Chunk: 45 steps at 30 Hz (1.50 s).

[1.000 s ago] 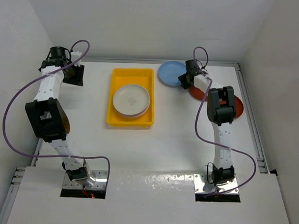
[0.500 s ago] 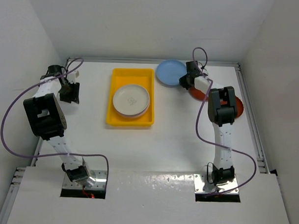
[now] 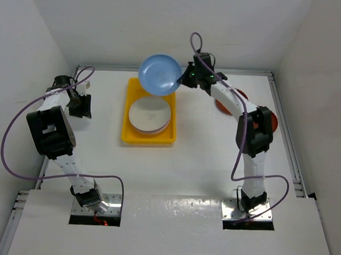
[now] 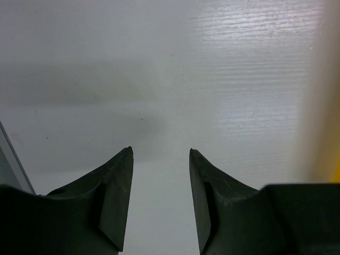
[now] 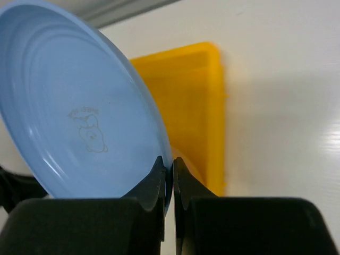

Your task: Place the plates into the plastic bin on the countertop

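Blue plate risen over bin — pinched in right jaws; left jaws part-open, empty

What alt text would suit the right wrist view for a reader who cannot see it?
The right gripper pinches the rim of a light blue plate, which is tilted and fills the left of the view. Behind it lies the yellow bin on the white countertop.
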Each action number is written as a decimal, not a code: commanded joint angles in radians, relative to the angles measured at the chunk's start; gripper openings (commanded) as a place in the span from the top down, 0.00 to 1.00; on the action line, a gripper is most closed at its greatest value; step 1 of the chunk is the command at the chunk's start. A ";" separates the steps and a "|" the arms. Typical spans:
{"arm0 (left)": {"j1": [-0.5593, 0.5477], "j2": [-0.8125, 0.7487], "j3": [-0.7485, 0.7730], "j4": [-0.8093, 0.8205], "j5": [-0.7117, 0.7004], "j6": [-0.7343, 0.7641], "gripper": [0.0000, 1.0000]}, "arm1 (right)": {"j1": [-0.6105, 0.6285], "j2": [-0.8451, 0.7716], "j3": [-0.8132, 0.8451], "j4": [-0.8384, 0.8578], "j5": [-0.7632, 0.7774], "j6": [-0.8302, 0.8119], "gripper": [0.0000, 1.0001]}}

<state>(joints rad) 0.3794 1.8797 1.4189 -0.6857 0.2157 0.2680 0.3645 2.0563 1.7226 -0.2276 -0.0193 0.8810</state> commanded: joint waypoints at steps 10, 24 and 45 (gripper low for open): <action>0.007 -0.025 -0.009 0.018 0.030 0.002 0.51 | 0.126 0.151 0.252 -0.289 -0.120 -0.269 1.00; 0.007 -0.025 -0.009 0.018 0.048 0.020 0.51 | 0.183 0.203 0.253 -0.345 -0.082 -0.309 0.77; 0.007 -0.034 -0.018 0.018 0.057 0.020 0.51 | 0.156 -0.020 0.212 -0.262 0.036 -0.317 0.41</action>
<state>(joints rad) 0.3794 1.8797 1.4029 -0.6788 0.2539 0.2798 0.5613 2.2192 1.9339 -0.5735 -0.0242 0.5419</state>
